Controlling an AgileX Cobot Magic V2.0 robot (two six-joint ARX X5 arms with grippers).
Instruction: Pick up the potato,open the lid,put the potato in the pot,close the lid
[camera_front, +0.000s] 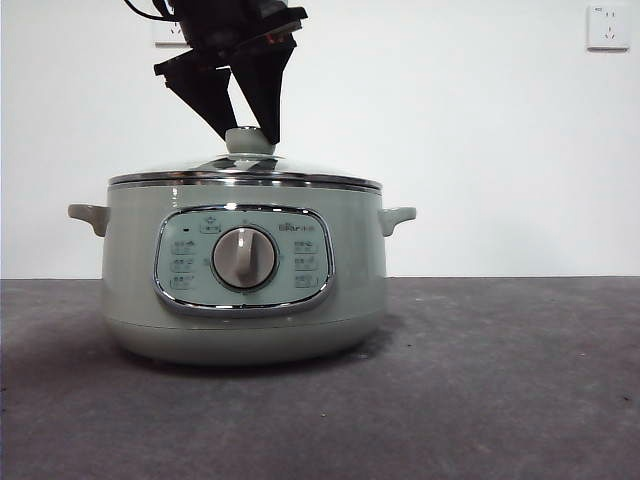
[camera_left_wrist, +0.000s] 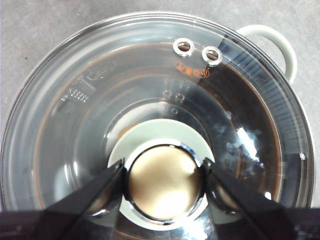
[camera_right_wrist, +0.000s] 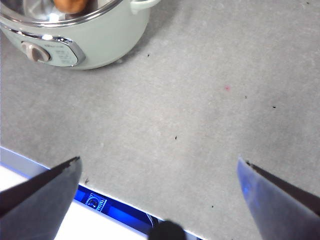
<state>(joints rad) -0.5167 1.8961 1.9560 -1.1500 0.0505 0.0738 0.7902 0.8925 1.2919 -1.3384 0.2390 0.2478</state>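
L hand (camera_left_wrist: 164, 172) sits straight above the pot (camera_front: 245, 290), jaws closed on the lid (camera_left_wrist: 100, 100) knob; lid seated. Potato (camera_right_wrist: 70, 5) inside pot. R hand (camera_right_wrist: 160, 185) wide open, empty, over worktop (camera_right_wrist: 200, 100).

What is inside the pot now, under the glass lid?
The right wrist view shows the potato inside the pot, only partly in frame. The lid sits on the rim, with the left end effector around its knob. The front view hides the inside.
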